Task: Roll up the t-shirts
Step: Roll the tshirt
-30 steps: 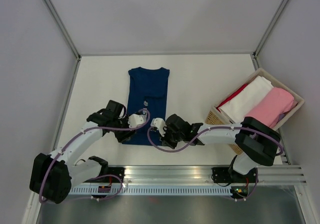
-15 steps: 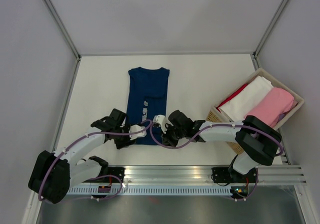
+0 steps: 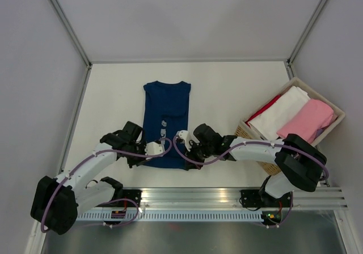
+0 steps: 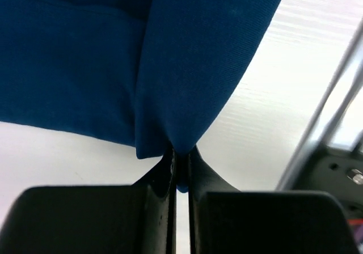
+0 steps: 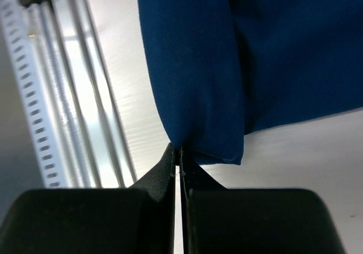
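The navy blue t-shirt lies folded into a long strip in the middle of the table, collar end far, hem end near the arms. My left gripper is shut on the hem's near left corner. In the left wrist view the cloth rises from the pinched tips of that gripper. My right gripper is shut on the near right corner, and the right wrist view shows a fold of the shirt held at its tips. Both held corners are lifted slightly off the table.
A wicker basket at the right edge holds rolled t-shirts: white, pink and a red one at the left side. An aluminium rail runs along the near edge, just behind both grippers. Walls enclose the other sides.
My left gripper moved down to the hem's left corner and shut on it. The right gripper stayed shut on its corner. The shirt slid a little toward the near edge.
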Robot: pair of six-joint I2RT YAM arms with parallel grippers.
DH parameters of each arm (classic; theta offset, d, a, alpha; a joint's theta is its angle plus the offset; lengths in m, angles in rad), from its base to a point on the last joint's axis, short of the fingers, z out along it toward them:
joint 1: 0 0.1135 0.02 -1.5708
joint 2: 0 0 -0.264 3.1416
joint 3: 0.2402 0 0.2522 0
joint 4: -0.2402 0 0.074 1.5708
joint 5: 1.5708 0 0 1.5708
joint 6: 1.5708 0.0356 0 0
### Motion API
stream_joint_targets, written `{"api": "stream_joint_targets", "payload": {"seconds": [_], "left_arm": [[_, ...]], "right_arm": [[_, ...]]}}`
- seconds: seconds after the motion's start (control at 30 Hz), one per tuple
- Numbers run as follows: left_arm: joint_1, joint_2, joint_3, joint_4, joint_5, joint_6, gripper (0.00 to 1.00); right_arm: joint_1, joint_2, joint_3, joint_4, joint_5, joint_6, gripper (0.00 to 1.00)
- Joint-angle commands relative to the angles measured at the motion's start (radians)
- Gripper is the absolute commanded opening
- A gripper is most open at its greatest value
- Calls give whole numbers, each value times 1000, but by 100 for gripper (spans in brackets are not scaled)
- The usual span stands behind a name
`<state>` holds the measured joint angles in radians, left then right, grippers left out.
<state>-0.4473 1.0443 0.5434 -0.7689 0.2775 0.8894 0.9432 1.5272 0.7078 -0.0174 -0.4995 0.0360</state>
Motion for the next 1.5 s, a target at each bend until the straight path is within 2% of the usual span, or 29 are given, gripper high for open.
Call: {"api": "stream_joint_targets", "payload": {"seconds": [0.0,0.07,0.23,0.3,0.4,0.43,0.53,0.63,0.77,0.83,0.9,1.0,1.03,1.13,1.27,1.33,1.47], "left_arm": [[-2,-9,95,-248,109,58,2],[1,11,125,-297,141,97,2],[51,82,159,-317,187,177,2],[74,129,177,-317,207,194,6],[123,186,201,-310,224,227,18],[146,200,213,-302,224,230,28],[176,218,236,-264,224,209,42],[177,215,254,-244,229,165,49],[180,214,230,-216,246,138,50],[179,226,201,-160,209,103,48],[186,247,191,-138,189,82,40],[214,275,210,-87,175,43,6],[222,284,219,-70,172,37,3],[245,325,247,-47,175,7,2],[246,375,263,-27,212,-30,2],[246,385,262,-29,238,-40,2],[246,390,247,-21,239,-56,2]], "right_arm": [[-1,-48,-8,-50,-161,63,0],[-3,-33,4,-61,-227,67,1],[-38,36,77,-101,-275,27,0],[-76,72,104,-89,-309,25,0],[-138,120,128,-55,-323,31,0],[-161,131,136,-24,-332,38,0],[-181,188,154,5,-343,62,0],[-190,217,160,28,-344,79,0],[-208,234,157,59,-335,102,0],[-210,241,162,40,-324,88,0],[-211,246,167,21,-315,76,0],[-211,258,174,-15,-286,59,0],[-213,263,174,-18,-271,59,0],[-219,263,168,0,-252,67,5],[-228,249,167,8,-203,84,31],[-228,208,151,39,-200,88,35],[-228,65,70,121,-137,154,54]]}}
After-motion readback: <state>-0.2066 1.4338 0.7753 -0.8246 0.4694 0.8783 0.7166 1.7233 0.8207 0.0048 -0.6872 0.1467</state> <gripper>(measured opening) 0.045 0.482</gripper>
